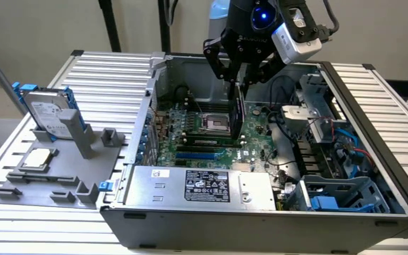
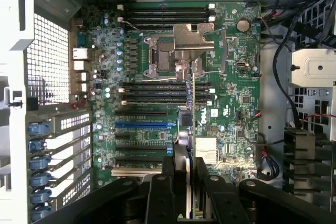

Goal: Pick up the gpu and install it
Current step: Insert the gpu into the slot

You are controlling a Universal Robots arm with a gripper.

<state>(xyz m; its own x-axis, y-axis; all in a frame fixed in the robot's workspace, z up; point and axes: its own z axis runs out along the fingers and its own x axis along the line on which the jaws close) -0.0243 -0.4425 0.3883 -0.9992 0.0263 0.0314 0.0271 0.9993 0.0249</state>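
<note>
Pincer [image 1: 238,82] clamped on gpu [image 1: 237,117], card upright, edge-on, pointing down toward motherboard [image 1: 257,127]

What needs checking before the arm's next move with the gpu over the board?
1. Grip: gripper shut on the gpu, card hanging edge-down: ok.
2. Position: card inside the case, above the motherboard: ok.
3. Alignment: card's plane looks crosswise to the blue slot: not ok.
4. Expansion slots free of other cards: ok.
5. Cables at the board's edge apart from the card: ok.
6. Gap between card's lower edge and board: cannot tell.
</note>
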